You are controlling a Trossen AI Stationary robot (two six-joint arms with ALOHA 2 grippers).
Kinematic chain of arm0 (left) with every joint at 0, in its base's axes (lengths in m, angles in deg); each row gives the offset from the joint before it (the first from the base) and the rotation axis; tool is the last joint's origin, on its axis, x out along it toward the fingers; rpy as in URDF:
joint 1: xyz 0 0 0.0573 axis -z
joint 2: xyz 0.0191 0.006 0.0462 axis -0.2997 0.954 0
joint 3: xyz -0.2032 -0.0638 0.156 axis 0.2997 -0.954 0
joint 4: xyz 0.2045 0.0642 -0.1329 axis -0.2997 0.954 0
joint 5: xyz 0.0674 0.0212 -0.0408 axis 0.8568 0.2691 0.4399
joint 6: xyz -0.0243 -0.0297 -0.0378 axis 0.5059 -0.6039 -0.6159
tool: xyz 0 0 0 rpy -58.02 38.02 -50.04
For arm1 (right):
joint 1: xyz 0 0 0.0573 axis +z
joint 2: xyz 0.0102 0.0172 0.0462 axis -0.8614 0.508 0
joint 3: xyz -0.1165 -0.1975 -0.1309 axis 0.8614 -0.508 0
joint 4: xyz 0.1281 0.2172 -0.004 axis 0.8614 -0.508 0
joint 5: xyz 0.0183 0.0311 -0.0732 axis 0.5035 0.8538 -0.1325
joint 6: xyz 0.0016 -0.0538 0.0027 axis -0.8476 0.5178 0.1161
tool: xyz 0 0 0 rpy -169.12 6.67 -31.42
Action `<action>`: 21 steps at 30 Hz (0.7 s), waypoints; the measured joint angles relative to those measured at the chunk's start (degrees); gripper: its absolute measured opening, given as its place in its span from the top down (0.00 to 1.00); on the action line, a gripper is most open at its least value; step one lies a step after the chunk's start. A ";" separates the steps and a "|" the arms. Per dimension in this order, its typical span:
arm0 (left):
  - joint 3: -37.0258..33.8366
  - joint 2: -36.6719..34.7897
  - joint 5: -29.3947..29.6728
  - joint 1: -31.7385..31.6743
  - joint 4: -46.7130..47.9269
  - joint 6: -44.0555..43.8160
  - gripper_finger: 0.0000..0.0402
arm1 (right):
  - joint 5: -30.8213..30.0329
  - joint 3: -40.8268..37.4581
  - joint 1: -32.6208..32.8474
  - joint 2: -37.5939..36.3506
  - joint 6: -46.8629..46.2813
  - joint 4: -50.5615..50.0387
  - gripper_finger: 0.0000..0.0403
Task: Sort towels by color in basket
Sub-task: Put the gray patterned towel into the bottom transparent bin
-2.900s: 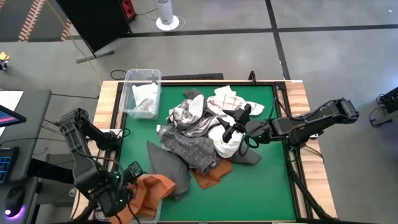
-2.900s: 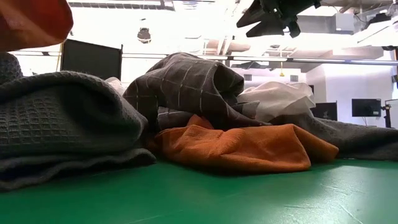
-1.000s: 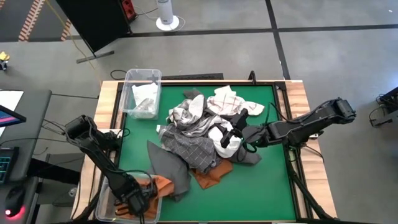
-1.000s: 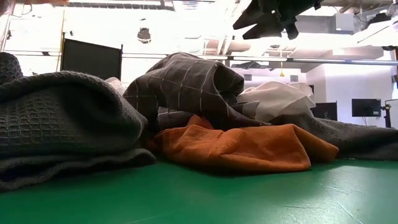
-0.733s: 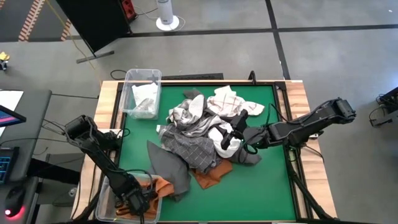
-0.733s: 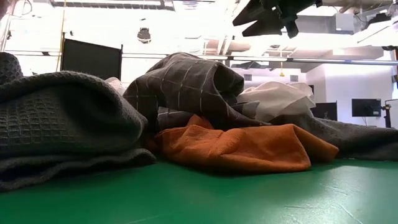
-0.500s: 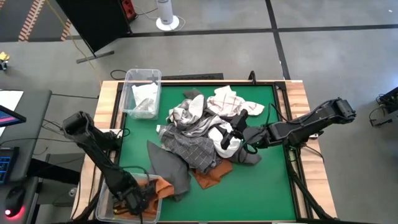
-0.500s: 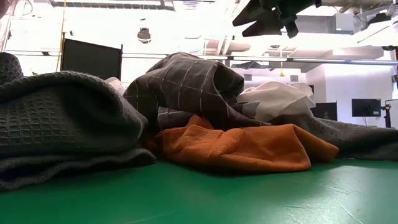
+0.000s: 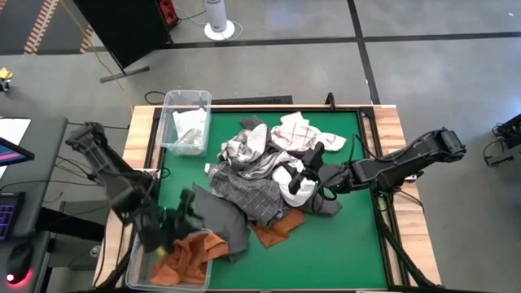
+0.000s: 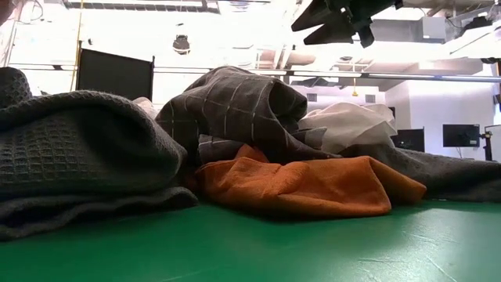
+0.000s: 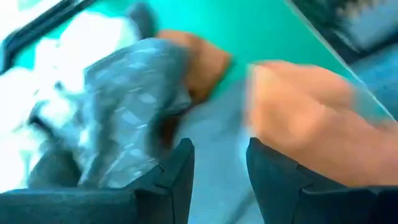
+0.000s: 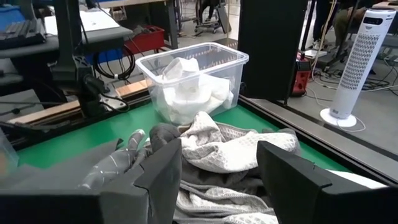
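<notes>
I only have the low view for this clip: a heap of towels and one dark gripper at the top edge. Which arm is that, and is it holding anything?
Observer: That is the right gripper. It hangs over the towel pile with its fingers apart and nothing between them.
Operator: Where is the other arm?
Observer: The left gripper is over the table's near-left corner, open and empty, beside a clear bin.
Operator: Is anything sorted yet?
Observer: A rust-orange towel lies in that bin. A second clear bin at the far-left corner holds white towels.
</notes>
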 joint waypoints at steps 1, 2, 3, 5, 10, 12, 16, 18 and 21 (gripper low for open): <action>0.00 -0.29 -0.02 -1.91 0.01 -1.07 0.66 | 0.01 0.00 -0.23 0.00 0.02 0.37 0.42; 0.00 -0.36 -0.24 -3.83 0.01 -1.73 0.66 | 0.02 0.00 -0.32 0.00 0.04 0.56 0.42; 0.00 -0.34 -0.40 -5.86 0.03 -2.23 0.66 | 0.01 0.00 -0.55 0.00 0.28 0.71 0.42; 0.00 -0.32 -1.33 -9.88 0.05 -2.46 0.66 | 0.02 0.00 -0.62 0.00 0.32 0.78 0.42; 0.00 -0.26 -8.60 -21.81 0.01 -3.03 0.66 | 0.07 0.00 -0.58 0.00 0.81 0.87 0.42; 0.00 0.41 -11.35 -26.35 -0.26 -1.99 0.66 | 0.16 0.00 -0.58 0.00 0.96 1.00 0.42; 0.00 3.48 -12.77 -32.27 -1.55 2.43 0.64 | 0.22 0.00 -0.54 0.00 1.32 1.00 0.42; 0.00 5.65 -13.52 -33.98 -3.33 4.74 0.62 | 0.22 0.00 -0.18 0.00 1.66 0.99 0.42; 0.00 9.21 -17.36 -35.67 -5.52 7.77 0.56 | 0.24 0.00 0.93 0.00 3.56 0.96 0.42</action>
